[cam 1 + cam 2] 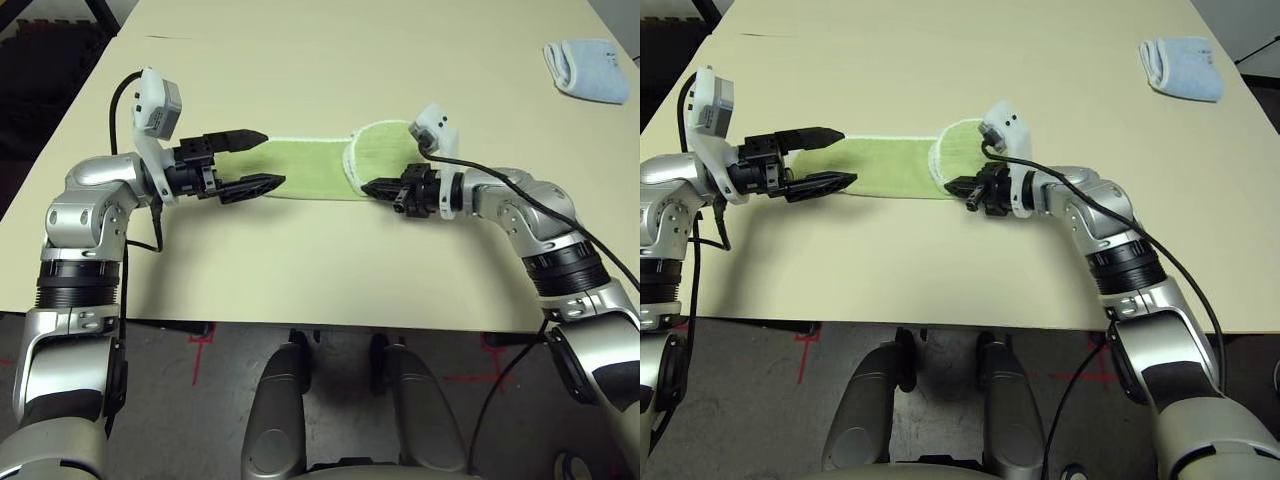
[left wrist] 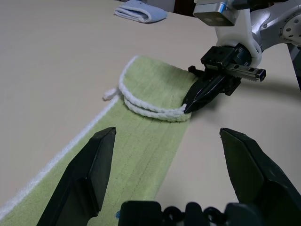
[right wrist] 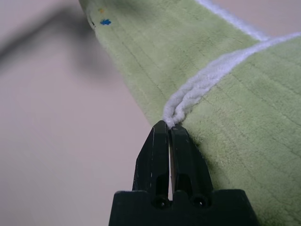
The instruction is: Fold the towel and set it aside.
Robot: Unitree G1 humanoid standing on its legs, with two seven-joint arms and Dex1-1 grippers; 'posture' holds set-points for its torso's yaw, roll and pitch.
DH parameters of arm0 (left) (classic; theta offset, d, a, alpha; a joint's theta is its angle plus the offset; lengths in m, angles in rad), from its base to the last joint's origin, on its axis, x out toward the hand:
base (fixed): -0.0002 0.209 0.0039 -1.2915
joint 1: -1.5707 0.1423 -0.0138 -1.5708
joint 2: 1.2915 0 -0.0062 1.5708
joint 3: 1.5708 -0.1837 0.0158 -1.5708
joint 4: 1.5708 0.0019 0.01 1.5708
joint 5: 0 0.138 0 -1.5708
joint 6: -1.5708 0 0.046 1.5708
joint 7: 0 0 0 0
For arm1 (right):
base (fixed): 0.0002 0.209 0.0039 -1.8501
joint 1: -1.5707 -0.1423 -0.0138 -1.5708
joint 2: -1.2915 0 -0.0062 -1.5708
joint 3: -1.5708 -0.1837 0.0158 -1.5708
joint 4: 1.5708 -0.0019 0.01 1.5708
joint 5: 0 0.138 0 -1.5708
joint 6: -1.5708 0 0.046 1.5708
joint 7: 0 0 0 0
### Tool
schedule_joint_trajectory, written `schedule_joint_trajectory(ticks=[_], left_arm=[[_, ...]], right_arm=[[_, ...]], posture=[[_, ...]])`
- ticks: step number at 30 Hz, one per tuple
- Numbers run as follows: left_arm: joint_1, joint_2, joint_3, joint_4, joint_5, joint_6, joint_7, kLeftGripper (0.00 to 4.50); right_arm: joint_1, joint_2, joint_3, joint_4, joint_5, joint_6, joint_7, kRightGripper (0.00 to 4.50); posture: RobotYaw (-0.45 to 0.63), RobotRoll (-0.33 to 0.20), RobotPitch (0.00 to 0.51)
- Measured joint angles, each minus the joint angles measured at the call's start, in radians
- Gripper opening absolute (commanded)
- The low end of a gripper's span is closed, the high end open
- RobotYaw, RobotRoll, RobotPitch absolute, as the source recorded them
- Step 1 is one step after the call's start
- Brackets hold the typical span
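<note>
Across the frame: pale table (image 1: 300,260), the green towel (image 1: 315,168) lying lengthwise at upper centre, blue folded towel (image 1: 590,70) at upper right.
Left pincer (image 1: 276,160): spread wide over the green towel's left end, gripping nothing.
Right pincer (image 3: 169,125): clenched on the green towel's white edging, at the near corner of the folded-over flap.
Done: a long narrow strip, its right end turned back on itself.
Left: probably finishing that fold, bringing the length together, then setting it aside.
Writing: none readable; small blue mark (image 3: 105,21) on the green cloth, upper left of the right wrist view.
</note>
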Motion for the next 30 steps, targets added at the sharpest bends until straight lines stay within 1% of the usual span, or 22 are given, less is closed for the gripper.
schedule_joint_trajectory(ticks=[2, 5, 7, 10, 15, 18, 20, 23, 27, 30], left_arm=[[0.000, 0.000, 0.000, 0.001, 0.000, -0.002, -0.001, 4.50], [0.000, 0.000, 0.000, 0.001, 0.000, -0.004, -0.002, 4.50], [0.000, 0.000, 0.000, 0.002, 0.000, -0.004, -0.003, 4.50], [0.000, 0.000, 0.000, 0.002, 0.000, -0.004, -0.008, 4.50], [0.000, 0.001, 0.000, 0.002, 0.000, -0.004, -0.014, 4.50], [0.000, 0.001, 0.000, 0.002, 0.000, -0.004, -0.014, 4.50], [0.000, 0.001, 0.000, 0.003, 0.002, -0.006, -0.010, 4.50], [-0.001, -0.003, 0.000, 0.012, 0.014, -0.021, 0.024, 4.50], [-0.002, -0.027, 0.002, 0.036, 0.032, -0.030, 0.103, 4.50], [0.000, -0.043, 0.023, 0.035, 0.038, -0.031, 0.179, 4.50]], right_arm=[[-0.006, 0.013, 0.003, 0.000, -0.009, -0.006, 0.008, 1.50], [-0.011, 0.018, 0.004, -0.001, -0.022, -0.009, 0.022, 2.63], [-0.016, 0.000, 0.013, -0.024, -0.020, -0.005, 0.067, 3.31], [-0.046, -0.049, 0.012, -0.077, 0.002, 0.029, 0.138, 4.46], [-0.043, -0.116, -0.055, -0.139, 0.105, 0.055, 0.267, 4.46], [-0.042, -0.140, -0.115, -0.132, 0.126, -0.001, 0.303, 4.46], [-0.040, -0.146, -0.137, -0.089, 0.108, -0.110, 0.321, 4.46], [-0.023, -0.145, -0.161, 0.044, 0.043, -0.381, 0.358, 4.46], [-0.024, -0.107, -0.186, 0.254, -0.002, -0.672, 0.399, 4.46], [-0.045, -0.072, -0.192, 0.402, -0.021, -0.829, 0.444, 4.46]], posture=[[-0.01, 0.000, 0.258], [-0.01, 0.000, 0.257], [-0.01, 0.000, 0.257], [-0.01, 0.000, 0.257], [-0.02, 0.000, 0.251], [-0.02, 0.000, 0.253], [-0.02, 0.000, 0.255], [-0.01, 0.000, 0.258], [0.01, 0.000, 0.260], [0.04, 0.000, 0.260]])
